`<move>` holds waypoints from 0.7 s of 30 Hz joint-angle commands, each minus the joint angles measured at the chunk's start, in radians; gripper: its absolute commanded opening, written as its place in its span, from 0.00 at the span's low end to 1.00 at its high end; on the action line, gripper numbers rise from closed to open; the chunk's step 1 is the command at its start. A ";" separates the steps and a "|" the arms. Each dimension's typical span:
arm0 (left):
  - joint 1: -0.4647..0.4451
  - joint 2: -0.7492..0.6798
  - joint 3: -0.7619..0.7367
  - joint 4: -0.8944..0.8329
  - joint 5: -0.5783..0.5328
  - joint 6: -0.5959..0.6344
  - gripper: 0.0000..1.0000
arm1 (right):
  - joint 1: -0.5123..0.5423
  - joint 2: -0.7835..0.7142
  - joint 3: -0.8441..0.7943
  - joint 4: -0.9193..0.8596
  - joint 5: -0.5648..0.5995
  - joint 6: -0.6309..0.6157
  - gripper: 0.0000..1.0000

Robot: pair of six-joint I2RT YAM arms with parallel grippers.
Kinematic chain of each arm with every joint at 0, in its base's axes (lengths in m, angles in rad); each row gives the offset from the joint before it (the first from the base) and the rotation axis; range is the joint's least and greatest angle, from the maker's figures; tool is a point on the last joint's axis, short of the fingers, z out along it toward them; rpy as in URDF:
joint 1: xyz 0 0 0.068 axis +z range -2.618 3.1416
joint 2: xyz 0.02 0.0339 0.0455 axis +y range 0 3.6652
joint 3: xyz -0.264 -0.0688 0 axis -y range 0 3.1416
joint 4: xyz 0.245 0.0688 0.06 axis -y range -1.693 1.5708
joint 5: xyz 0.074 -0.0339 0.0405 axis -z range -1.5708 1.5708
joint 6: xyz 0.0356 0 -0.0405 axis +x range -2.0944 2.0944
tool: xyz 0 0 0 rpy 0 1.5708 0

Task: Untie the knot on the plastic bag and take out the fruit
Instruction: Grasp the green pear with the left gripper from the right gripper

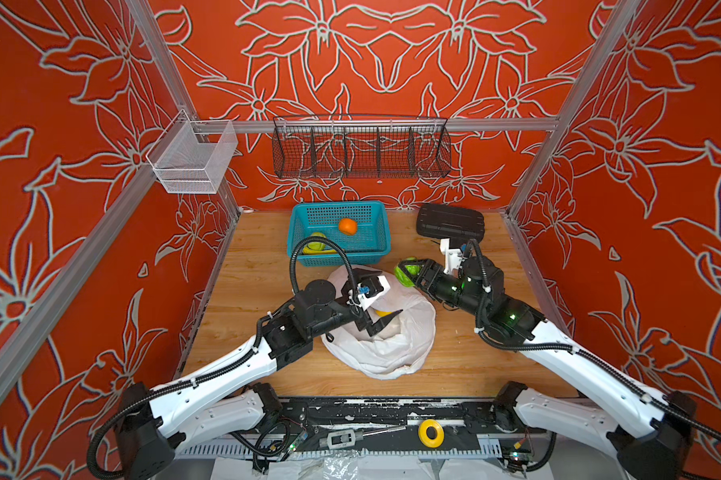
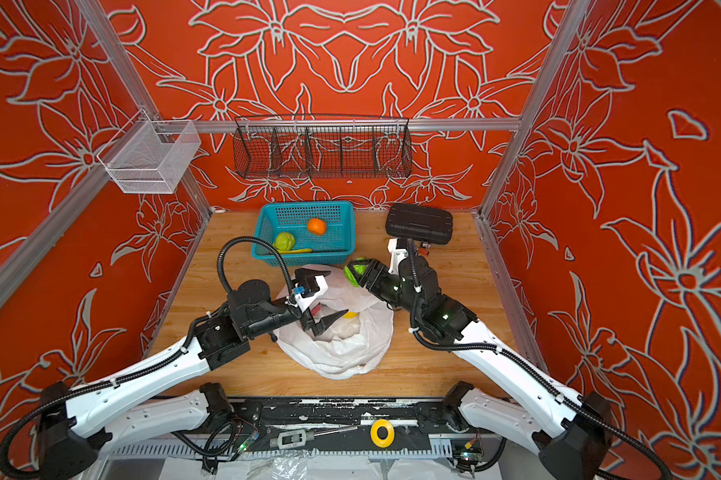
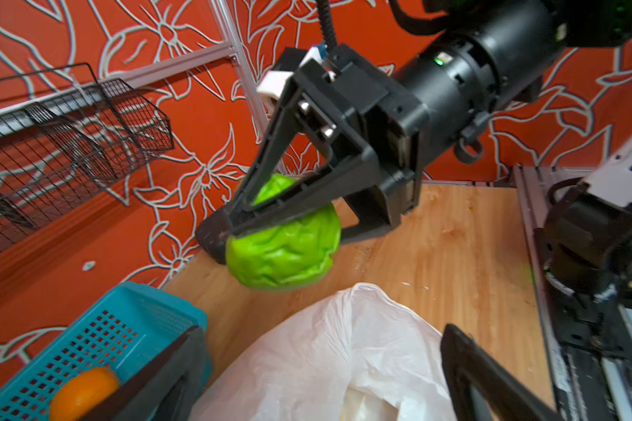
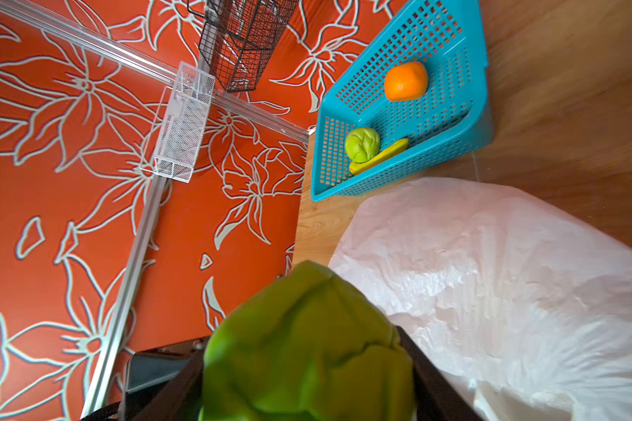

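The plastic bag (image 1: pixel 392 353) lies crumpled on the wooden table (image 1: pixel 259 365), directly beneath the left claw (image 1: pixel 391 291), with its mouth open upward. The left claw hangs over that mouth, fingers spread wide and nothing between them. One finger is above the bag's far rim, the other above the opening. Just beside that second finger, inside the bag, part of a yellow fruit (image 1: pixel 381 311) shows.

Beyond the left claw, toward the back wall, a teal basket (image 1: pixel 338 204) stands close to the bag's far edge. Whether basket and bag touch cannot be told. The basket holds an orange (image 4: pixel 405 81), a pale green fruit (image 4: pixel 362 144) and a yellow banana (image 4: pixel 380 156). The pale green fruit and the banana rest against each other in one corner.

To the right of the left claw, the right claw (image 1: pixel 408 271) is clamped on a bumpy green fruit (image 3: pixel 289 255), holding it above the table just off the bag's far right edge. In the left wrist view one finger crosses the top of the fruit.

Behind the right claw, near the back wall, a black case (image 1: pixel 450 222) lies on the table.
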 commanded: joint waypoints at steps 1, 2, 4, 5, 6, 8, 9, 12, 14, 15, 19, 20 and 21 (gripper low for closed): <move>-0.007 0.037 0.028 0.117 -0.051 0.085 1.00 | -0.004 0.002 -0.037 0.106 -0.076 0.113 0.49; -0.007 0.049 0.034 0.118 -0.061 0.091 1.00 | -0.004 0.000 -0.045 0.118 -0.079 0.117 0.49; -0.007 0.075 0.052 0.115 -0.077 0.102 1.00 | -0.003 -0.005 -0.056 0.130 -0.080 0.123 0.49; -0.007 0.084 0.060 0.113 -0.081 0.108 0.99 | -0.003 -0.008 -0.061 0.135 -0.080 0.124 0.49; -0.007 0.093 0.070 0.109 -0.082 0.110 0.99 | -0.003 -0.010 -0.065 0.141 -0.080 0.123 0.49; -0.007 0.108 0.083 0.109 -0.081 0.115 0.98 | -0.003 -0.014 -0.067 0.152 -0.081 0.125 0.49; -0.007 0.117 0.089 0.109 -0.080 0.117 0.97 | -0.003 -0.015 -0.067 0.157 -0.084 0.128 0.49; -0.008 0.143 0.103 0.099 -0.081 0.127 0.94 | -0.003 -0.012 -0.064 0.177 -0.093 0.134 0.49; -0.007 0.158 0.107 0.097 -0.078 0.129 0.93 | -0.003 -0.011 -0.063 0.188 -0.100 0.139 0.49; -0.008 0.164 0.108 0.101 -0.077 0.129 0.92 | -0.003 -0.009 -0.063 0.195 -0.103 0.143 0.49; -0.008 0.180 0.115 0.102 -0.073 0.133 0.80 | -0.003 -0.005 -0.063 0.208 -0.112 0.151 0.49; -0.008 0.182 0.118 0.098 -0.073 0.134 0.77 | -0.003 -0.004 -0.064 0.207 -0.112 0.152 0.49; -0.008 0.183 0.120 0.095 -0.075 0.135 0.74 | -0.003 -0.004 -0.064 0.209 -0.112 0.153 0.49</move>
